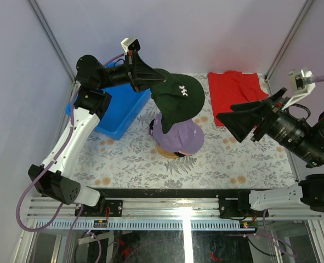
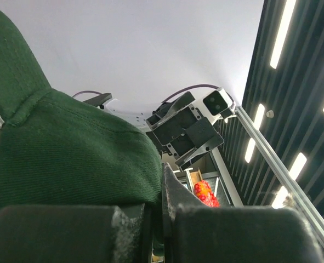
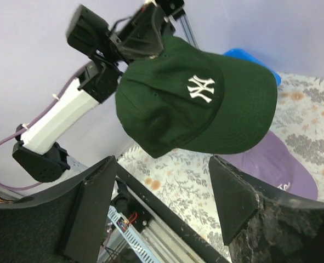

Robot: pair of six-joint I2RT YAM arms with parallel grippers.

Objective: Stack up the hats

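Observation:
A dark green hat (image 1: pixel 179 97) with a white emblem hangs in the air above the stack. My left gripper (image 1: pixel 149 82) is shut on the back of its crown. The left wrist view shows the green fabric (image 2: pixel 68 159) pinched between the left gripper's (image 2: pixel 160 183) jaws. Below it, a lavender purple hat (image 1: pixel 182 137) tops the stack on a round wooden stand (image 1: pixel 169 154), and a pink edge (image 1: pixel 152 127) shows underneath. My right gripper (image 1: pixel 234 124) stands open to the right of the stack, holding nothing. From the right wrist, the green hat (image 3: pixel 200 98) hangs beyond the right gripper (image 3: pixel 162 164), over the purple hat (image 3: pixel 271 164).
A blue bin (image 1: pixel 121 111) stands at the back left under the left arm. A red cloth (image 1: pixel 236 89) lies at the back right. A floral cloth (image 1: pixel 233 159) covers the table. Frame posts rise at both back corners.

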